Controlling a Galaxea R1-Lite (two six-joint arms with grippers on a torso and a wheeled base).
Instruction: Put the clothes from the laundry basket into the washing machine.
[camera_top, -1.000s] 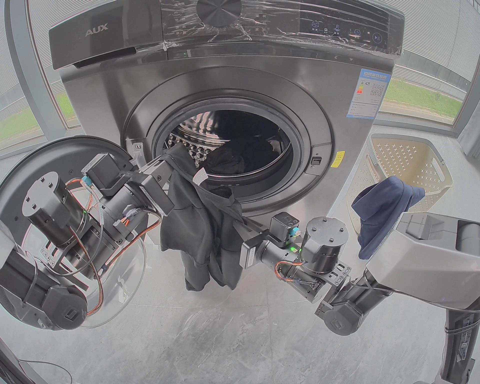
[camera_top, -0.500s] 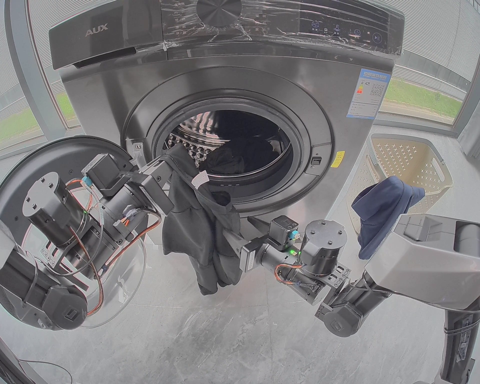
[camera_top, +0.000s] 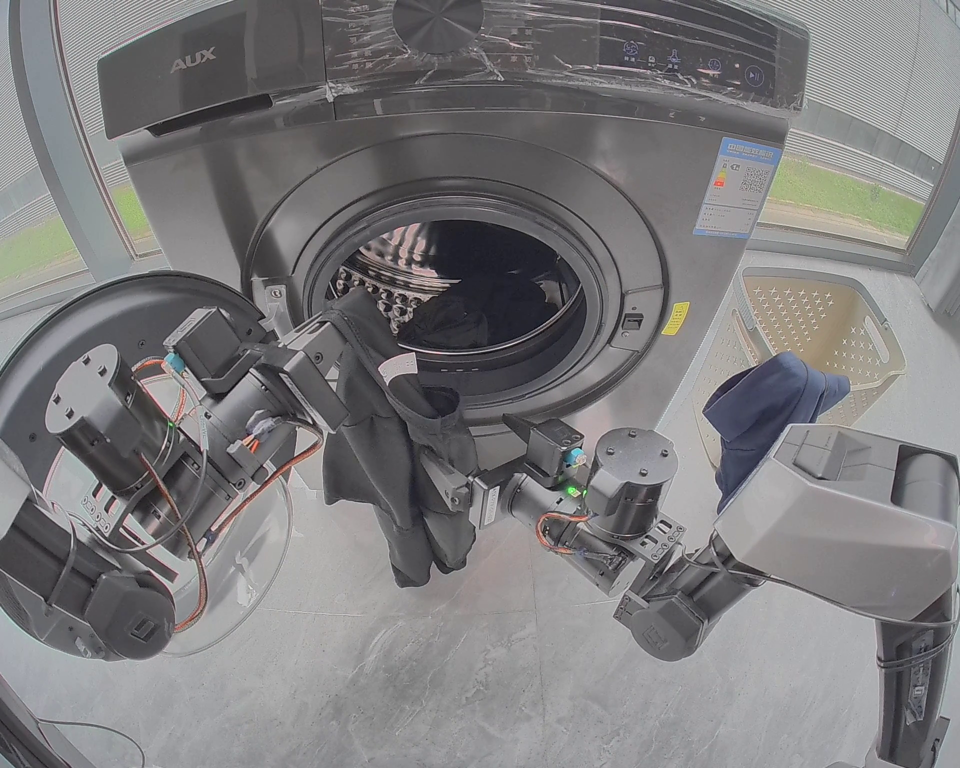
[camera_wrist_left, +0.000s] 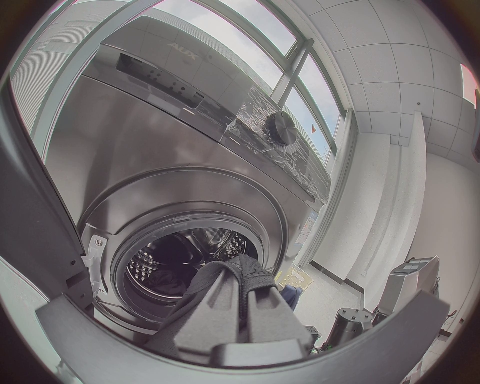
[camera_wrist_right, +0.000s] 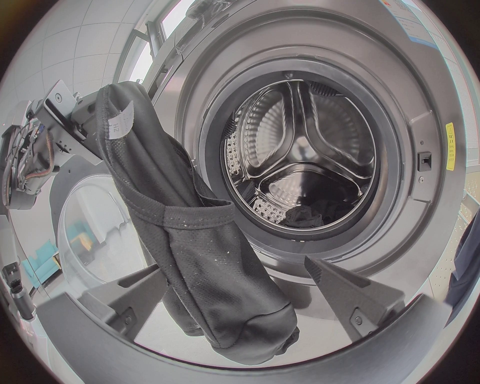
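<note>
Nearest the robot, the right claw (camera_wrist_right: 234, 267) stands wide, one finger to each side of the lower half of a dark garment (camera_wrist_right: 200, 235). I cannot tell whether either finger touches the cloth, but the pose reads as a set-up to gather the dangling bulk, which might otherwise drag on the washer's lip. Above and just beyond that claw, the left claw (camera_wrist_left: 243, 280) is pinched tight on the garment's top hem, fabric looped over its fingertips. The piece therefore hangs straight down from it as a long, limp fold, clear of the floor (camera_top: 480, 650). One high pinch holds it up but cannot steer the loose end, which likely explains the second claw below. Directly ahead of both claws gapes the washer (camera_top: 200, 190), and the held hem sits just before the rim of the drum (camera_top: 420, 260), so a short push forward should carry it in. Deeper in, past the left claw, dark clothes (camera_top: 480, 310) lie on the drum's bottom, so the load looks partly in. The door (camera_top: 120, 320) is swung fully open beside the left claw's arm, out of the path. Farthest off, well to the outer side of the right claw, the basket (camera_top: 830, 320) stands by the washer with a navy garment (camera_top: 765, 415) draped over its rim, not yet loaded.
</note>
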